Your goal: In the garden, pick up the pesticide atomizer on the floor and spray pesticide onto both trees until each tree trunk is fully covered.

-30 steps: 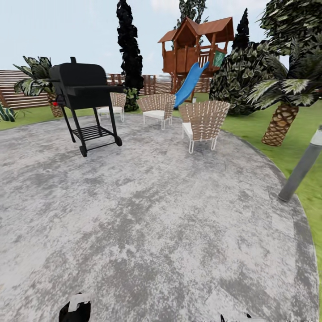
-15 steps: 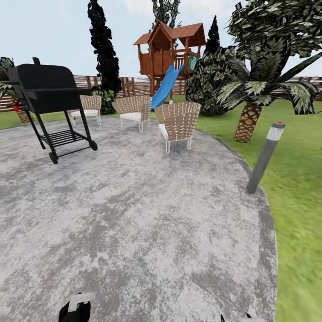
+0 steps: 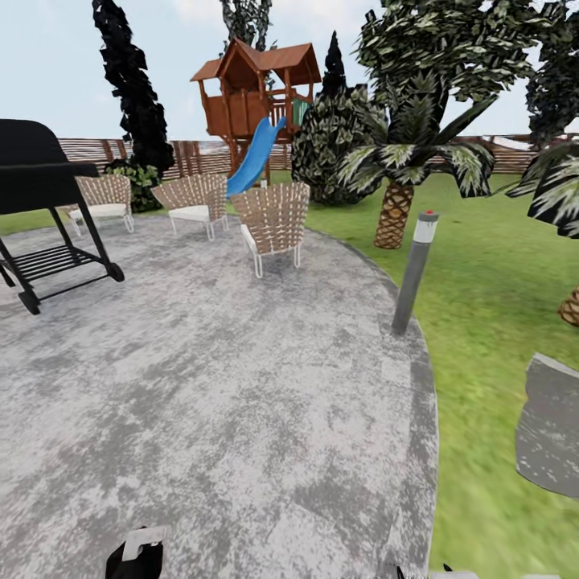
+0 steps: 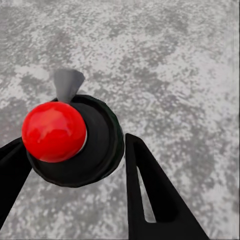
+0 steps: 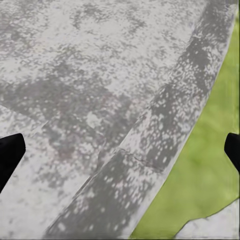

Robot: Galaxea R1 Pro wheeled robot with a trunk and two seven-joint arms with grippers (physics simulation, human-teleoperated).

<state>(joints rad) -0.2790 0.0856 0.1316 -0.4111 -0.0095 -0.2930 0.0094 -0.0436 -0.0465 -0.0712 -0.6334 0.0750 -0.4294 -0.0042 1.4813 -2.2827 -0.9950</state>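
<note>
Your left gripper [image 4: 75, 160] is closed around the pesticide atomizer [image 4: 70, 142], its black fingers [image 4: 150, 195] pressed to either side of the black body under the red top, above the grey stone paving [image 3: 201, 386]. Your right gripper [image 5: 120, 150] is spread wide with nothing in it, over the paving's curved edge where it meets the grass [image 5: 210, 150].

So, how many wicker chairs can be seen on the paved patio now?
3. One chair stands nearest, close to the patio's grass edge; a second is behind it toward the slide; a third is beside the black grill. The grill may hide more.
</note>
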